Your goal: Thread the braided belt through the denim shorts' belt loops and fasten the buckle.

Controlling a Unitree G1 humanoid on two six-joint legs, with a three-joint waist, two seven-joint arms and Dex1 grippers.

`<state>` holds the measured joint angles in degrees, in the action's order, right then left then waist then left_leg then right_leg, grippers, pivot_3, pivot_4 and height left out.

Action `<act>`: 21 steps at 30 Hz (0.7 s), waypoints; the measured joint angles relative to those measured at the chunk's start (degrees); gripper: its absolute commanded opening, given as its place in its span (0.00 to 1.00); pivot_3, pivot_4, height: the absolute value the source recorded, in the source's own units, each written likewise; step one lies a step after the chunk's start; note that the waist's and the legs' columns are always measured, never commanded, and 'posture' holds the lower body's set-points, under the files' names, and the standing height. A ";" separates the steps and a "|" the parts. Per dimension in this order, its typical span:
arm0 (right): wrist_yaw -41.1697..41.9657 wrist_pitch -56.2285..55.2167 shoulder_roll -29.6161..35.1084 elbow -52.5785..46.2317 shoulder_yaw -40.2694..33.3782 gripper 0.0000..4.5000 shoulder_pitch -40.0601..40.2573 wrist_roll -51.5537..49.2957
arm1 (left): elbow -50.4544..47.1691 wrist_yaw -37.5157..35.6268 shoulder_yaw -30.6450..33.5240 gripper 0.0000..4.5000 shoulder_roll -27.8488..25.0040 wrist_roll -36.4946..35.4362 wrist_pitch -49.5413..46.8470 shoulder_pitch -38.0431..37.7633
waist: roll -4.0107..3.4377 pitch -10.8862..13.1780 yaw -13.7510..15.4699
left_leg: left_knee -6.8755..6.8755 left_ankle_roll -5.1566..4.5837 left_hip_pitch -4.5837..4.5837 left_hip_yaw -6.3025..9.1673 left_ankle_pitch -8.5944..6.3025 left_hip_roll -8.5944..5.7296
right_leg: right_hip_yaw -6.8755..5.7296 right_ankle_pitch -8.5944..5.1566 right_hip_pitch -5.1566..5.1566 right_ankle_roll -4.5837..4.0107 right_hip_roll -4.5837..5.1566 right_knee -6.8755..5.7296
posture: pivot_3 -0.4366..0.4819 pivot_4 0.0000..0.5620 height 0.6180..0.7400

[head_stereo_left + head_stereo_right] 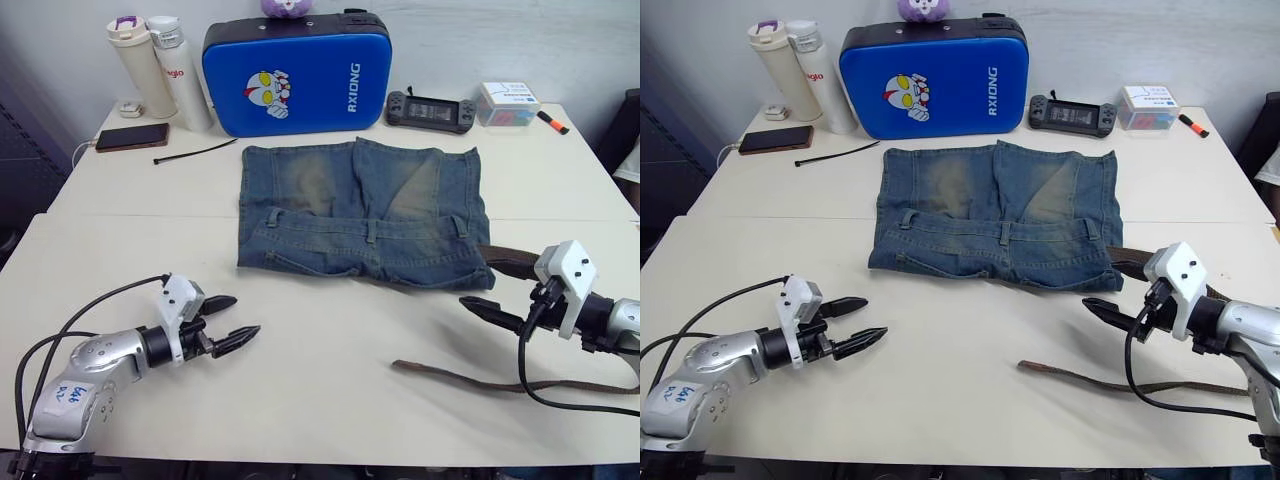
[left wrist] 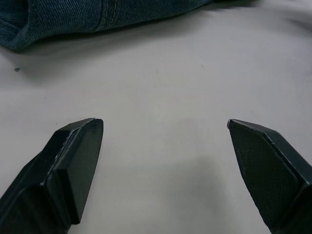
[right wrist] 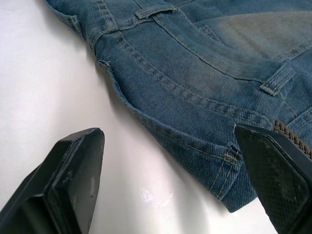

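The denim shorts (image 1: 360, 215) lie flat mid-table, waistband toward me, with belt loops (image 1: 372, 232) across it. The braided belt (image 1: 510, 262) comes out from the shorts' right edge, passes behind my right arm and trails back along the table front (image 1: 470, 378). The buckle is hidden. My right gripper (image 1: 468, 302) hovers open just off the shorts' near right corner; its wrist view shows that corner (image 3: 229, 185), a belt loop (image 3: 278, 80) and a bit of braided belt (image 3: 287, 134). My left gripper (image 1: 245, 316) is open and empty over bare table, short of the shorts' left corner (image 2: 29, 29).
Along the far edge stand a blue case (image 1: 295, 75), two bottles (image 1: 150, 65), a phone (image 1: 132, 137), a black cable tie (image 1: 195, 152), a game console (image 1: 432, 108), a small box (image 1: 507, 102) and an orange marker (image 1: 552, 122).
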<state>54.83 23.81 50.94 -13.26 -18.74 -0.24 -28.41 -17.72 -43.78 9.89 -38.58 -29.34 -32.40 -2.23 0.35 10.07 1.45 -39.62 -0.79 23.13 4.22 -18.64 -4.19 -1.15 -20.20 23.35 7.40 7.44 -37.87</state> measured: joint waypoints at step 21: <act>1.29 -1.45 0.00 2.51 0.00 1.00 -0.61 0.25 | -2.27 -2.90 1.55 0.99 0.64 -5.59 -0.68 2.04 | 0.00 0.00 0.07 | -0.05 0.01 0.00 0.00 0.00 0.00 | -0.01 0.00 -0.01 0.00 0.00 -0.03 | 0.48 0.27 0.48</act>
<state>56.12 22.36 50.94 -10.75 -18.74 -0.84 -28.17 -20.00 -46.68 11.44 -37.94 -34.93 -33.08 -0.19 0.35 10.07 1.52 -39.67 -0.78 23.13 4.22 -18.63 -4.20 -1.16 -20.20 23.34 7.40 7.44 -37.90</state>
